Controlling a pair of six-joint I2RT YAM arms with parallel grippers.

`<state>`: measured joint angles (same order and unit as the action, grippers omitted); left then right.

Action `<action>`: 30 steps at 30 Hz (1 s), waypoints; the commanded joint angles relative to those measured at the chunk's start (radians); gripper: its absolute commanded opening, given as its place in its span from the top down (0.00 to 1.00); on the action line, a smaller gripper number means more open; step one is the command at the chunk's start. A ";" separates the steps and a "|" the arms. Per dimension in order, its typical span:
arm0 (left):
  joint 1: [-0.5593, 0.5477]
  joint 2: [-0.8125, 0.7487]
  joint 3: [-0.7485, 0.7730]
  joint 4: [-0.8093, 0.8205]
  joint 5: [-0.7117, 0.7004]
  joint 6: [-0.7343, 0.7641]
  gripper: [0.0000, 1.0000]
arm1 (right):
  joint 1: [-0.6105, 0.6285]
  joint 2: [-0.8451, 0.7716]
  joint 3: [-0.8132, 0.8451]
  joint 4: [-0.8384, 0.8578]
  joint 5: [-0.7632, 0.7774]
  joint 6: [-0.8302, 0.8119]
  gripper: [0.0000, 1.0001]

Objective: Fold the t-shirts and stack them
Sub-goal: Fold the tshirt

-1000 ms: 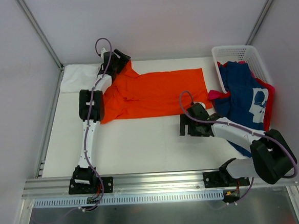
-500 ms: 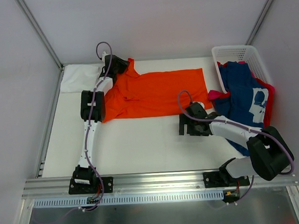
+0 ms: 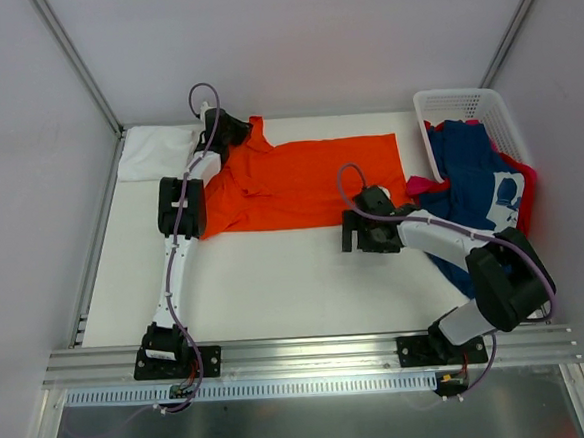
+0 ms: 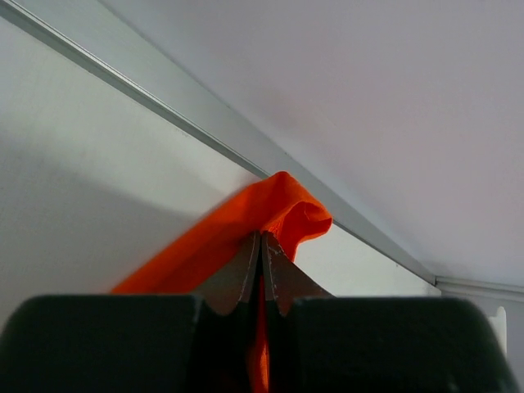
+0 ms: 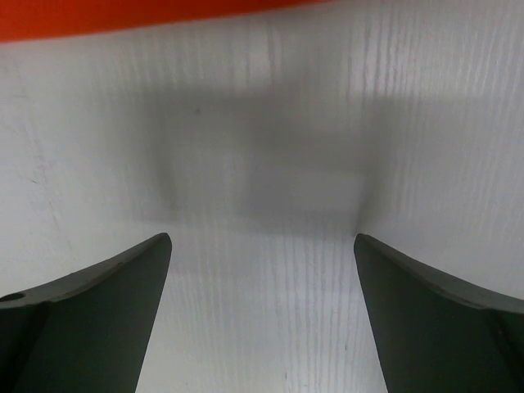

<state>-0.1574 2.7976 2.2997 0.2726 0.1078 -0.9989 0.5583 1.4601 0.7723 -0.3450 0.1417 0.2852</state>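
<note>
The bright orange cloth t-shirt lies spread flat across the far half of the white table, collar end to the left and hem to the right. The left gripper is at the shirt's far left corner. Its jaws are pressed tight together with a fold of orange cloth pinched between them, and the wrist view shows the fabric bunched just above the fingertips.

The right gripper sits low over bare table just beside the shirt's near edge, toward its right-hand end. Its jaws stand wide apart with nothing between them. The wrist view shows only white tabletop, with a strip of orange along the top.

A white cloth t-shirt lies in the far left corner, just beside the left arm. On the right, the navy t-shirt with white print spills out of the white plastic lattice basket onto the table. A pink-red t-shirt peeks out at its left edge.
</note>
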 commanded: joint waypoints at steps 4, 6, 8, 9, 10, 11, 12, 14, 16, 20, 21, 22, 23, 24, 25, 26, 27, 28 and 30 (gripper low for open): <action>0.016 -0.076 0.006 0.073 0.093 0.025 1.00 | -0.020 0.078 0.223 -0.037 0.004 -0.064 0.01; 0.019 -0.119 -0.025 0.074 0.102 0.045 1.00 | -0.031 0.123 0.281 -0.048 0.015 -0.089 0.01; 0.021 -0.191 -0.080 0.076 0.110 0.068 1.00 | -0.060 0.161 0.390 -0.077 0.012 -0.098 0.01; 0.021 -0.217 -0.104 0.080 0.119 0.077 1.00 | -0.073 0.202 0.428 -0.086 0.009 -0.106 0.00; 0.021 -0.268 -0.129 0.086 0.121 0.083 1.00 | -0.099 0.224 0.511 -0.113 -0.008 -0.104 0.00; 0.021 -0.292 -0.182 0.095 0.119 0.097 1.00 | -0.115 0.242 0.551 -0.120 -0.020 -0.104 0.00; 0.021 -0.338 -0.207 0.096 0.116 0.105 1.00 | -0.144 0.287 0.591 -0.129 -0.033 -0.110 0.00; 0.021 -0.381 -0.276 0.096 0.112 0.129 1.00 | -0.175 0.341 0.735 -0.152 -0.048 -0.116 0.01; 0.021 -0.438 -0.316 0.097 0.110 0.144 1.00 | -0.227 0.437 0.847 -0.199 -0.063 -0.129 0.01; 0.021 -0.509 -0.413 0.100 0.119 0.183 1.00 | -0.299 0.623 1.146 -0.305 -0.090 -0.133 0.01; 0.021 -0.521 -0.427 0.102 0.116 0.189 1.00 | -0.310 0.655 1.241 -0.319 -0.096 -0.135 0.01; 0.021 -0.539 -0.437 0.105 0.116 0.194 1.00 | -0.328 0.686 1.283 -0.340 -0.103 -0.136 0.01; 0.021 -0.546 -0.457 0.105 0.119 0.201 1.00 | -0.337 0.741 1.318 -0.347 -0.105 -0.139 0.01; 0.021 -0.550 -0.467 0.105 0.121 0.206 1.00 | -0.343 0.764 1.373 -0.350 -0.103 -0.145 0.00; 0.021 -0.561 -0.486 0.108 0.122 0.207 1.00 | -0.357 0.787 1.398 -0.350 -0.094 -0.150 0.00; 0.021 -0.566 -0.496 0.109 0.125 0.207 1.00 | -0.365 0.834 1.424 -0.348 -0.084 -0.161 0.01; 0.021 -0.572 -0.508 0.114 0.133 0.207 1.00 | -0.380 0.856 1.470 -0.350 -0.065 -0.164 0.01; 0.022 -0.575 -0.528 0.123 0.135 0.206 1.00 | -0.389 0.877 1.487 -0.350 -0.019 -0.159 0.00; 0.021 -0.578 -0.548 0.131 0.144 0.203 1.00 | -0.412 0.937 1.513 -0.341 0.012 -0.115 0.00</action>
<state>-0.1486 2.2753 1.7882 0.3622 0.2207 -0.8211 0.1696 2.3356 2.2150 -0.6323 0.0910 0.1532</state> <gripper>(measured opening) 0.008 0.993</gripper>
